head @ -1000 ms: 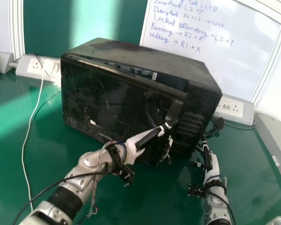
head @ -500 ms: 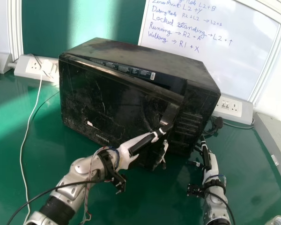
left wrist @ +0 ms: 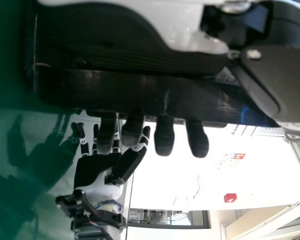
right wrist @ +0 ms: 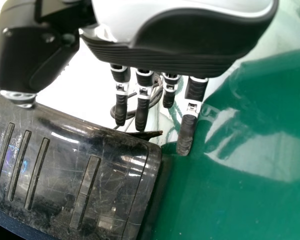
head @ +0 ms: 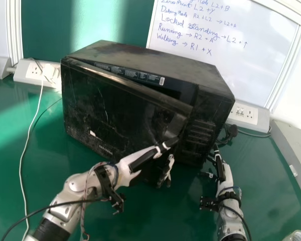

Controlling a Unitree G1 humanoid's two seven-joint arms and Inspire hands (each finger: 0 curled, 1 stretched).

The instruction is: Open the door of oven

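The black oven (head: 200, 75) stands on the green table, its door (head: 118, 108) ajar with a narrow gap along the top right. My left hand (head: 128, 170) is at the door's free edge, low down. In the left wrist view the fingers of my left hand (left wrist: 120, 35) hook round the door (left wrist: 140, 92), tips showing past its edge. Beside the oven's right side is my right hand (head: 224, 173), fingers straight. The right wrist view has my right hand (right wrist: 190, 35) open and holding nothing, near the corner of the oven's control panel (right wrist: 90, 170).
White socket boxes (head: 31, 75) sit behind the oven on both sides. A white cable (head: 25, 145) runs down the table at the left. Behind stands a whiteboard (head: 261, 55), and a grey ledge (head: 291, 145) borders the right.
My left hand has moved left and nearer to me, and the door edge has come outward with it, widening the gap. My right hand has hardly moved.
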